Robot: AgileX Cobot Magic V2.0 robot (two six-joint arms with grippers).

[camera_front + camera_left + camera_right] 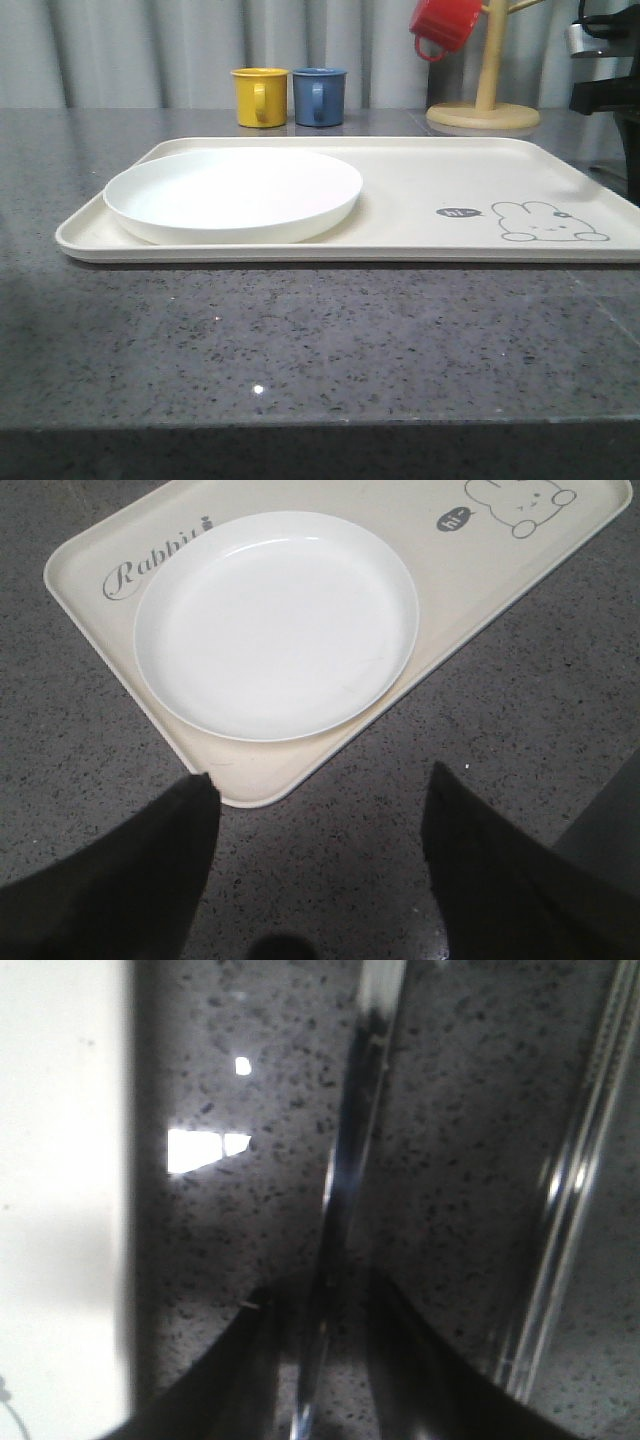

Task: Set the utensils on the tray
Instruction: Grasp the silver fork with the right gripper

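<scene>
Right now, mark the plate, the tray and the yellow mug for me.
plate (232,190), front view, middle of its flat well.
tray (420,190), front view, bare floor right of the plate.
yellow mug (260,97), front view, its front wall.

"Rabbit" script on tray (250,775); "hi~" speech bubble beside rabbit drawing (522,502).

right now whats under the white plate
The plate sits on the cream rabbit tray, covering its left part and the end of the "Rabbit" lettering. Whatever else lies beneath it is hidden.
</scene>
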